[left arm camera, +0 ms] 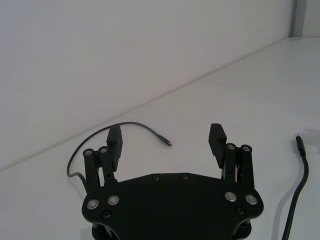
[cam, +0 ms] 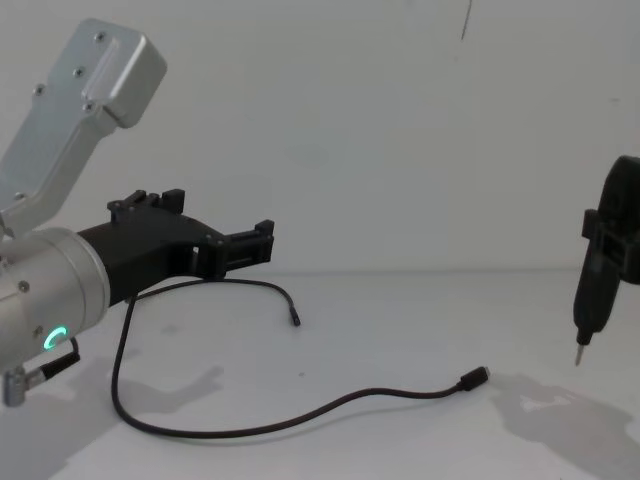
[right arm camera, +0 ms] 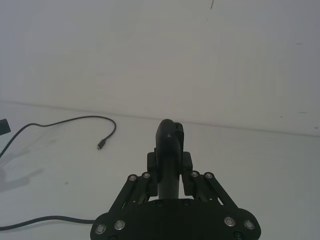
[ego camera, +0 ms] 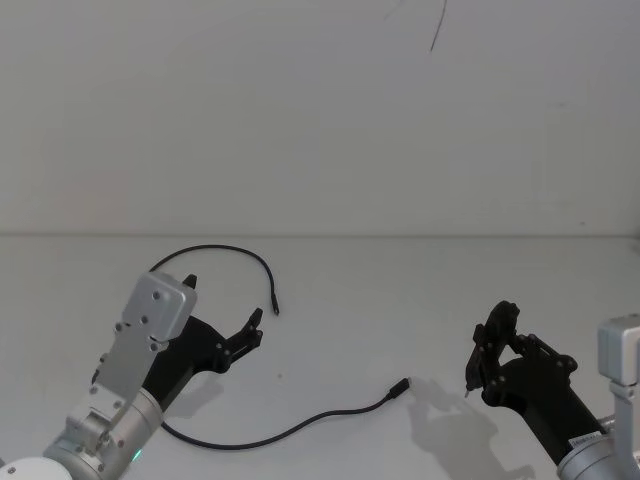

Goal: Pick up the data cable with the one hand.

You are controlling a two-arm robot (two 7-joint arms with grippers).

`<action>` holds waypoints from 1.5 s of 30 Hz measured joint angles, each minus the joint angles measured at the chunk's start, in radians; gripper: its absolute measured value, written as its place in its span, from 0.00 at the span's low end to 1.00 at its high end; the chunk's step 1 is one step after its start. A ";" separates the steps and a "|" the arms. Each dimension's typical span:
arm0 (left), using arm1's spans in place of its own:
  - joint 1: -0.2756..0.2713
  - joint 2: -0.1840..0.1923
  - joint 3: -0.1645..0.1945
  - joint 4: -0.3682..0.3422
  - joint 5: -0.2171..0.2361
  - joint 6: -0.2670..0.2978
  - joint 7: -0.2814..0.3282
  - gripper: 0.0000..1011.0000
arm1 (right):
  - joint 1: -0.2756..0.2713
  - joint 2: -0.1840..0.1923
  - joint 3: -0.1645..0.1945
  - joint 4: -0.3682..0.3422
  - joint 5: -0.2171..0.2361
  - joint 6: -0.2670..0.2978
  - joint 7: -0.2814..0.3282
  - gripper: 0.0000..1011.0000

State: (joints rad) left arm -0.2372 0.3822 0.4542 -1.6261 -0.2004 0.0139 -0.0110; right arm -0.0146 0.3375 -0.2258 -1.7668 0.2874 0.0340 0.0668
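Your head camera looks down from the near side onto the white table (ego camera: 400,300), while the chest camera sits lower, looking level across it to the far wall (cam: 350,120); both take in the data cable (ego camera: 215,247) between the arms. Each wrist camera rides close behind its own fingers, facing that wall: left gripper (left arm camera: 165,132) spread wide, right gripper (right arm camera: 170,162) closed round a slim black tool (right arm camera: 170,132).

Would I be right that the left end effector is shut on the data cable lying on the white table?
Not quite: the left wrist view shows the left end effector open and empty; the data cable lies free on the white table.
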 joint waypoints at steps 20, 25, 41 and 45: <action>0.000 0.000 0.000 0.000 0.000 0.000 0.000 0.99 | 0.000 0.000 0.000 0.000 0.000 0.000 0.000 0.26; 0.000 0.000 0.000 0.000 0.000 0.000 0.000 0.99 | 0.000 0.000 0.000 0.000 0.000 0.000 0.000 0.26; 0.000 0.000 0.000 0.000 0.000 0.000 0.000 0.99 | 0.000 0.000 0.000 0.000 0.000 0.000 0.000 0.26; 0.000 0.000 0.000 0.000 0.000 0.001 -0.001 0.99 | 0.000 0.000 0.000 0.000 0.000 0.000 0.000 0.26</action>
State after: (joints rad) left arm -0.2371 0.3824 0.4540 -1.6266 -0.2004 0.0145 -0.0119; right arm -0.0146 0.3375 -0.2258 -1.7668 0.2874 0.0340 0.0668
